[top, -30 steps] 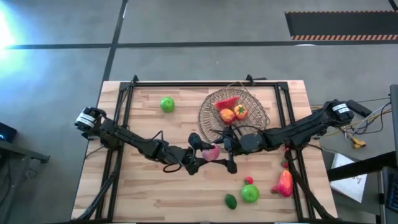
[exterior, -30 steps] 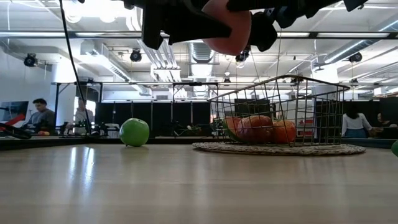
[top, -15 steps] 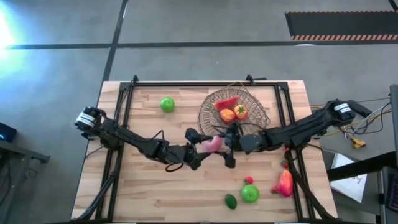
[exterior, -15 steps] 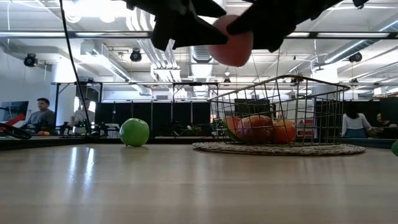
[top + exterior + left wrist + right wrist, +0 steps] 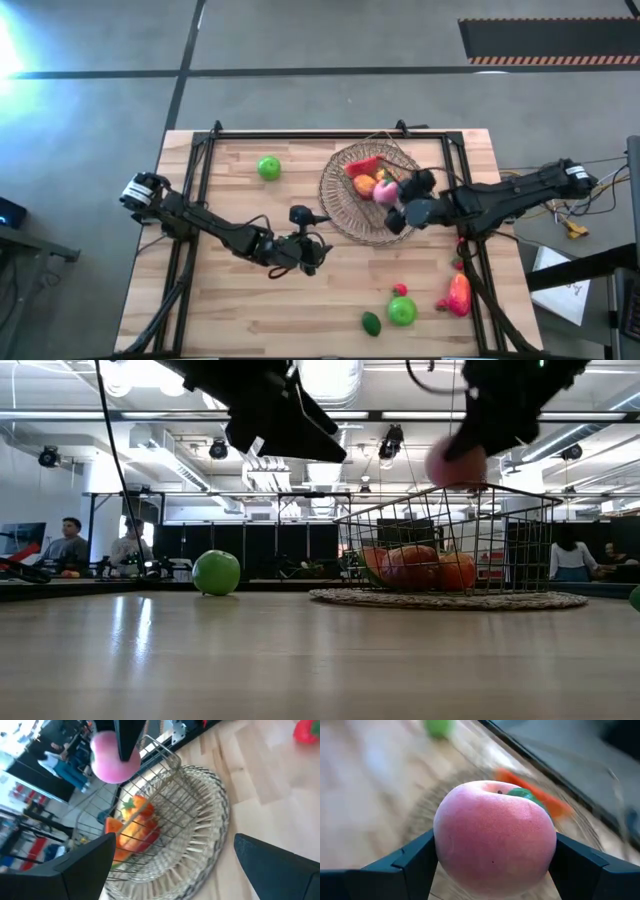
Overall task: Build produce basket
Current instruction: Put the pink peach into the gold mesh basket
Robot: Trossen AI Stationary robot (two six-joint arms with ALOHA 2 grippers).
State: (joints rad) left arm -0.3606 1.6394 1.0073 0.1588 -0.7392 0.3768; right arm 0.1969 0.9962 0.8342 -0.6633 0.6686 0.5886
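My right pincer (image 5: 397,203) grips the pink fruit (image 5: 385,192) over the basket (image 5: 340,190), poised for release inside. Left pincer (image 5: 307,232) waits at the basket's 8 o'clock, fingers spread.

The right end effector (image 5: 395,204) is raised, its arm stretched in from the right, fingers clamped on a pink fruit (image 5: 495,835). The left end effector (image 5: 312,238) hangs mid-bench with its fingers spread apart.
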